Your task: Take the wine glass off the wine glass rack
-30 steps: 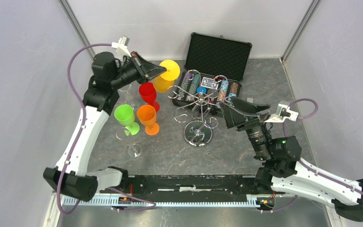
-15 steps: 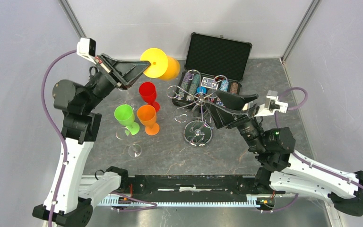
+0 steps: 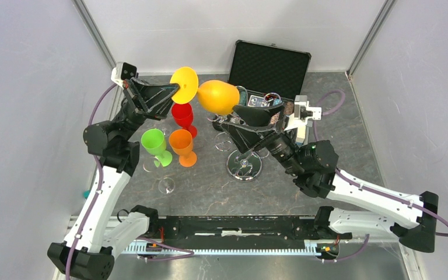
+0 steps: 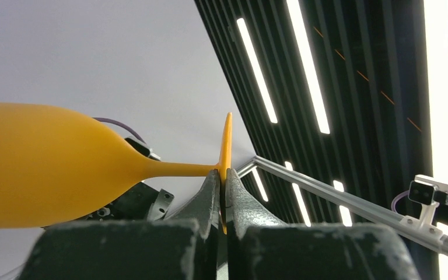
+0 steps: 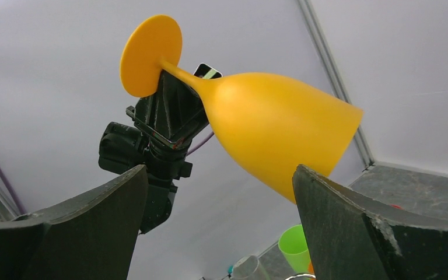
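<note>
My left gripper (image 3: 177, 93) is shut on the round foot of a yellow wine glass (image 3: 217, 97) and holds it sideways in the air, bowl pointing right, above the table. In the left wrist view the fingertips (image 4: 210, 186) pinch the foot's edge of the yellow glass (image 4: 46, 169). My right gripper (image 3: 237, 121) is open just below the bowl; in the right wrist view the yellow glass (image 5: 268, 122) hangs above and between its spread fingers (image 5: 332, 204). The chrome wine glass rack (image 3: 245, 157) stands under the right gripper, partly hidden.
Red (image 3: 182, 115), green (image 3: 154, 143) and orange (image 3: 181, 144) wine glasses stand on the table left of the rack. Clear glasses (image 3: 166, 185) stand near them. An open black case (image 3: 271, 64) with poker chips sits at the back.
The left arm raised the yellow glass and tipped it sideways. The right gripper rose and moved left, over the rack, to under the glass bowl.
</note>
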